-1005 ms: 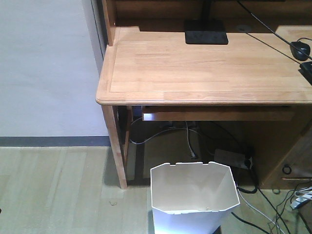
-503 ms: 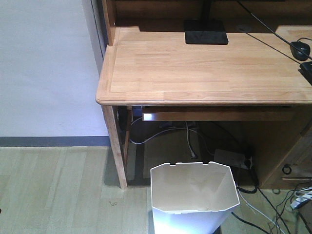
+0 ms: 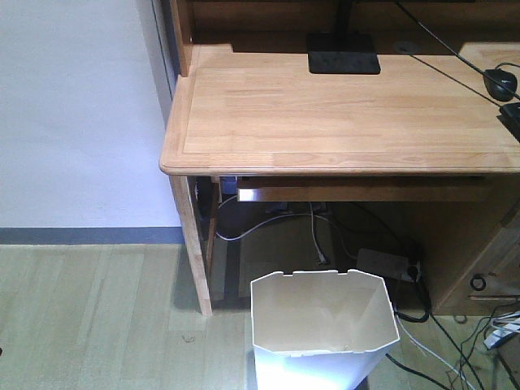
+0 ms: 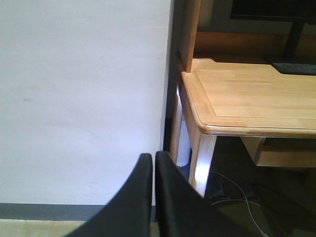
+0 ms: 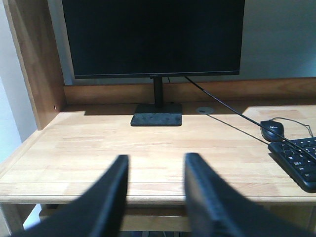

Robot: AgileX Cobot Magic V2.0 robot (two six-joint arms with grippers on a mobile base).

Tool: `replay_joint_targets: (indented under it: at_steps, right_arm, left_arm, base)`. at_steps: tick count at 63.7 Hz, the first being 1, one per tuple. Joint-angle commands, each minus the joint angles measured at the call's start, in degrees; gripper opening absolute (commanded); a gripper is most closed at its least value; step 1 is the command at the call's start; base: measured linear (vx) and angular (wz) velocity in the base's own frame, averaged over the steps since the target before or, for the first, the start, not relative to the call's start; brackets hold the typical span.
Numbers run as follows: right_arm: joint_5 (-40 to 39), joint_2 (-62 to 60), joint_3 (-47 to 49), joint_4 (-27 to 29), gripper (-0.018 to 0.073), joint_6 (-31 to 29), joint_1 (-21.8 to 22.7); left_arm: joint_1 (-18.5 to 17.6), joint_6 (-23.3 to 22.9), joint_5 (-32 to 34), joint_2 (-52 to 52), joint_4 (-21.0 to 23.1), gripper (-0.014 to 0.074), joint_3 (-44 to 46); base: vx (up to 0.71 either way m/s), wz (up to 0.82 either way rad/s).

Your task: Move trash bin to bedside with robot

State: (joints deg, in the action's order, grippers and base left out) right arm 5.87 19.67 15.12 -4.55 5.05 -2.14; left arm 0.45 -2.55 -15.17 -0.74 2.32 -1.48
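Note:
The white trash bin (image 3: pixel 323 329) with its angular rim stands on the wood floor in front of the desk, at the bottom of the front view, its cream inside showing. The bedside is out of view. My left gripper (image 4: pixel 153 157) is shut with nothing between its black fingers, facing the white wall beside the desk leg. My right gripper (image 5: pixel 156 160) is open and holds nothing; it hovers at the desk's front edge, facing the monitor. Neither gripper shows in the front view, and the bin is absent from both wrist views.
The light wooden desk (image 3: pixel 341 114) carries a monitor (image 5: pixel 153 37) on a black stand (image 3: pixel 343 54), a mouse (image 5: pixel 272 129) and a keyboard (image 5: pixel 300 160). Cables and a power strip (image 3: pixel 388 264) lie under the desk. A white wall (image 3: pixel 77 114) stands at the left.

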Motion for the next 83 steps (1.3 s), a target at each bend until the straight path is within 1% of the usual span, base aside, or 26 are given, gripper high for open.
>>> replay_joint_targets:
  at_steps: [1,5,10,19,26,31,36,49,55,63,72,76,83]
  right_arm:
    - [-4.7,0.7,2.0,-0.4,0.0431,-0.4,0.3]
    - [-4.7,0.7,2.0,-0.4,0.0474,-0.4,0.3]
    - [-4.8,0.7,1.7,-0.4,0.0497,-0.4,0.3]
    - [-4.6,0.7,1.6,-0.4,0.0498,-0.4,0.3]
    - [-4.7,0.7,1.6,0.7,0.0498,1.0,0.3]
    - [-2.9,0.7,2.8,2.2,0.0498,2.3,0.3]
    - [-0.4,1.6,5.1,2.2,0.0498,2.4,0.3]
    - [11.1,10.6,13.3,1.8,0.0498,-0.5,0.3]
    - [16.1,16.1,17.3,1.8,0.0498,-0.6,0.3]
    - [20.1,23.2,21.4,2.0,0.0498,-0.5,0.3]
    - [23.9,30.5,25.6,4.2,0.0498,-0.9,0.3]
    - [25.1,33.8,27.2,5.6,0.0498,-2.7,0.3]
    - [27.5,40.4,29.4,9.3,0.0496,-8.2,0.3]
  left_arm:
    - [0.1,-0.3,4.0,-0.8,0.2,-0.0006,-0.7]
    - [0.1,-0.3,4.0,-0.8,0.2,-0.0006,-0.7]
    - [0.1,-0.3,4.0,-0.8,0.2,-0.0006,-0.7]
    - [0.1,-0.3,4.0,-0.8,0.2,-0.0006,-0.7]
    - [0.1,-0.3,4.0,-0.8,0.2,-0.0006,-0.7]
    - [0.1,-0.3,4.0,-0.8,0.2,-0.0006,-0.7]
    - [0.1,-0.3,4.0,-0.8,0.2,-0.0006,-0.7]
    - [0.1,-0.3,4.0,-0.8,0.2,-0.0006,-0.7]
    - [0.1,-0.3,4.0,-0.8,0.2,-0.0006,-0.7]
    - [0.1,-0.3,4.0,-0.8,0.2,-0.0006,-0.7]
    - [0.1,-0.3,4.0,-0.8,0.2,-0.0006,-0.7]
    - [0.1,-0.3,4.0,-0.8,0.2,-0.0006,-0.7]
    - [0.1,-0.3,4.0,-0.8,0.2,-0.0006,-0.7]
  base:
    - [0.00,0.00]
    - [0.00,0.00]
    - [0.00,0.00]
    - [0.00,0.00]
    - [0.00,0.00]
    - [0.00,0.00]
    - [0.00,0.00]
    - [0.00,0.00]
    - [0.00,0.00]
    - [0.00,0.00]
    - [0.00,0.00]
    - [0.00,0.00]
    - [0.00,0.00]
